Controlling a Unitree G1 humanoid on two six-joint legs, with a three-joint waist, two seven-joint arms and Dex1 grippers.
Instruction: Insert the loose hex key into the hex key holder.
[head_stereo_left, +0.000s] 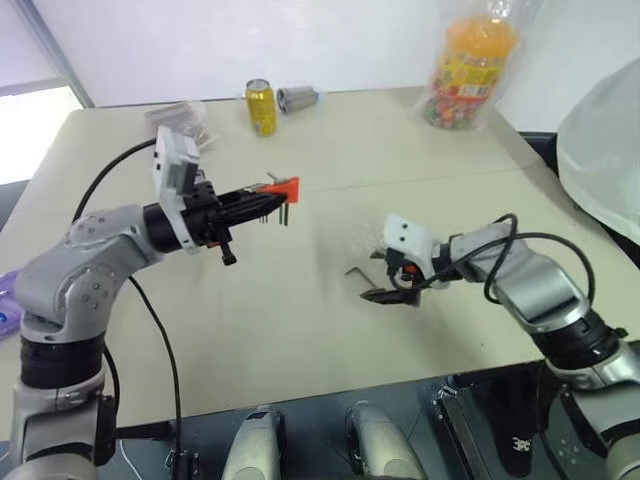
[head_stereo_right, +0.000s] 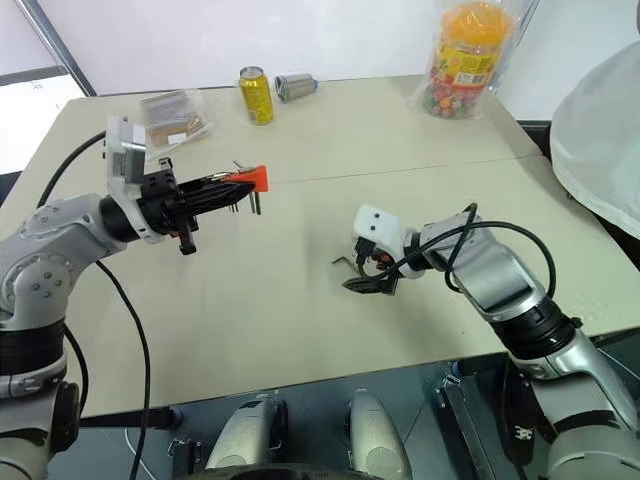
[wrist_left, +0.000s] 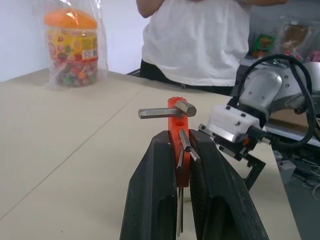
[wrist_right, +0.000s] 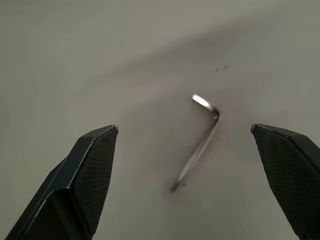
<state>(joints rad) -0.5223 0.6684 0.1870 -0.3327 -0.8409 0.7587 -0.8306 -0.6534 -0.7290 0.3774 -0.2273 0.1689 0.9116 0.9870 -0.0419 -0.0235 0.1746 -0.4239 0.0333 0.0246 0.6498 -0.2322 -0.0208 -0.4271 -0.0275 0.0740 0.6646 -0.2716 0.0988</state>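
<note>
Hidden: the hex key holder (wrist_left: 178, 131) is partly covered by the left gripper (wrist_left: 186, 165), whose fingers pinch it above the table (head_stereo_left: 330, 150).
Loose hex key (wrist_right: 201, 142): flat on the table, between the right gripper (wrist_right: 185, 131) fingers, spread wide.
Around: yellow can (head_stereo_left: 261, 107) at 12 o'clock, candy jar (head_stereo_left: 474, 65) at 2 o'clock.
</note>
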